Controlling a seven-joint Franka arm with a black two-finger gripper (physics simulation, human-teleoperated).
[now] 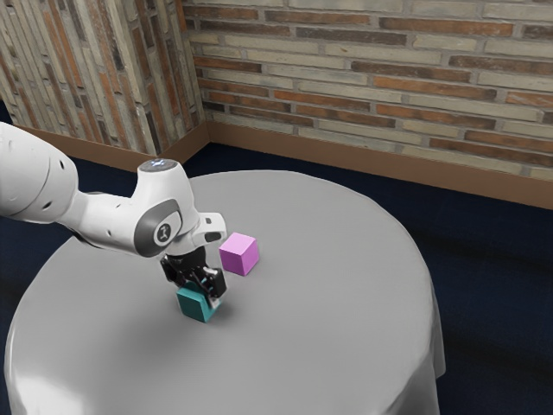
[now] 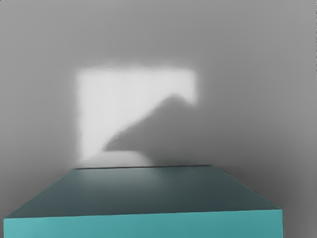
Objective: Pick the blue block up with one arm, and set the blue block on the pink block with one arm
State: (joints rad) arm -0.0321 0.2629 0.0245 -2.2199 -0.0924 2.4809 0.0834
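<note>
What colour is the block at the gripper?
The block is teal, blue-green; wrist view shows it best.

No words or numbers can be read; the arm [image 1: 104,220] carries a small round emblem [image 1: 164,232], too small to make out

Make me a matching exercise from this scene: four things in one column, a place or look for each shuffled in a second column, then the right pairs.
Things:
1. blue block
2. pink block
3. table
4. wall

Descriptions:
A. made of brick
B. round, covered in grey
C. right under the gripper
D. standing alone on the table, toward the exterior view's right of the gripper

Pairs: 1-C, 2-D, 3-B, 4-A
</note>
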